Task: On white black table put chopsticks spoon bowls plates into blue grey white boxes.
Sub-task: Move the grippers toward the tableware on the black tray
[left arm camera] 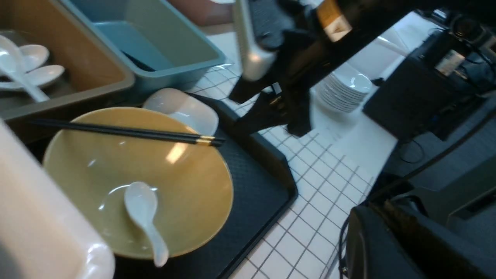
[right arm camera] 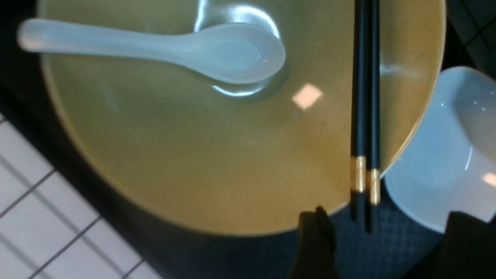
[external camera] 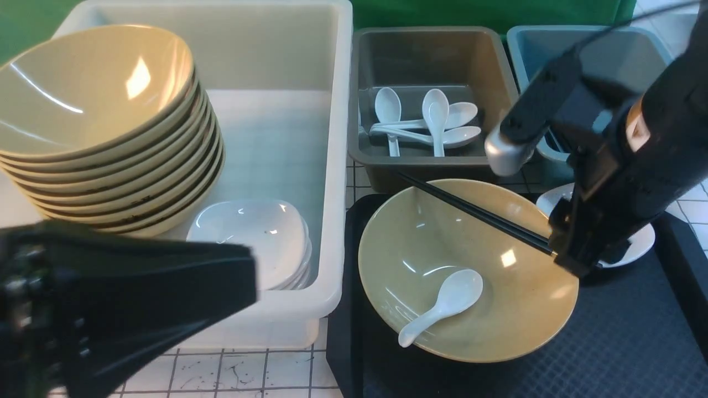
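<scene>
So, the chopsticks (external camera: pixel 475 213) are lying across the rim of the yellow bowl (external camera: pixel 514 315), with their gold-banded ends poking out over the black tray (external camera: pixel 608 348) the bowl is sitting on. A white spoon (external camera: pixel 442 303) is resting inside that bowl, and a small white plate (external camera: pixel 550 203) is sitting just beside it on the tray. The right end effector (right arm camera: pixel 385 217) is hovering with its jaws spread wide on either side of the chopsticks' thick ends, gripping nothing. The left end effector (external camera: pixel 243 279) is held high in front of the white box (external camera: pixel 338 166), closed up, with nothing showing in it. The grey box (external camera: pixel 431 168) is holding more spoons (external camera: pixel 437 116), and the blue box (external camera: pixel 514 55) is sitting next to it. Everything's sitting on the white gridded table (external camera: pixel 249 376), which is scuffed black here and there, with a green backdrop (external camera: pixel 470 11) running behind.
</scene>
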